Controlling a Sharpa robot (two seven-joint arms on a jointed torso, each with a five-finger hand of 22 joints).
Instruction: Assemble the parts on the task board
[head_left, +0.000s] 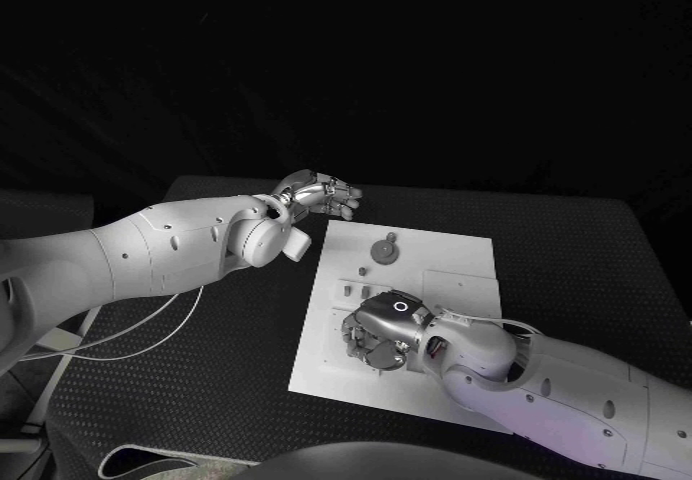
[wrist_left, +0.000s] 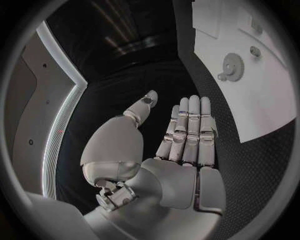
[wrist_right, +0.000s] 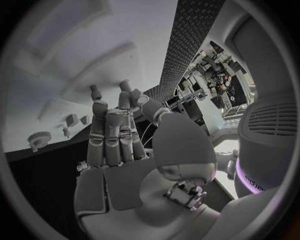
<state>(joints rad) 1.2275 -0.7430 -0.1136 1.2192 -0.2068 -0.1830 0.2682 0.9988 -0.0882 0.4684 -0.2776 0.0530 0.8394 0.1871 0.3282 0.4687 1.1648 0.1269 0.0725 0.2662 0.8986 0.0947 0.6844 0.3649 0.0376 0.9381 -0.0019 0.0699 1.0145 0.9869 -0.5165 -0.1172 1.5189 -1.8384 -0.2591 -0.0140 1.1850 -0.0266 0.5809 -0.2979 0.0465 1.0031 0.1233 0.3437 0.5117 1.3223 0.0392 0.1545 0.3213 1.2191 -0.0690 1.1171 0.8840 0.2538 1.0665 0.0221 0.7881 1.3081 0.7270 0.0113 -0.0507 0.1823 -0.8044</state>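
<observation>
Board (head_left: 447, 255) sits mid-frame in the head view, a white rectangular plate lying flat on the black tabletop (head_left: 216, 380). Long axis runs from upper frame down to lower frame, tilted slightly so the near end swings left. Near the far end sits a gear (head_left: 385, 249), round with a short stem pointing up-frame; in the left wrist view the same gear (wrist_left: 232, 65) shows toothed, with a small round piece (wrist_left: 254, 51) just beside it. Small fittings cluster mid-board, too small to tell apart.

Left hand (head_left: 320, 194) hangs off the board's upper-left corner, over bare tabletop, near the corner but apart from it. Left wrist view: fingers (wrist_left: 190, 125) straight and side by side, thumb out to the side, nothing in the palm.

Right hand (head_left: 382, 335) is over the board's lower-left part, palm down, covering that area. Whether it touches the board or a part: cannot tell. Right wrist view: fingers (wrist_right: 112, 132) mostly extended and slightly bent, nothing seen held.

Room: wide bare tabletop left of the board; the board's upper edge is uncovered, but the right arm crosses its right side.
</observation>
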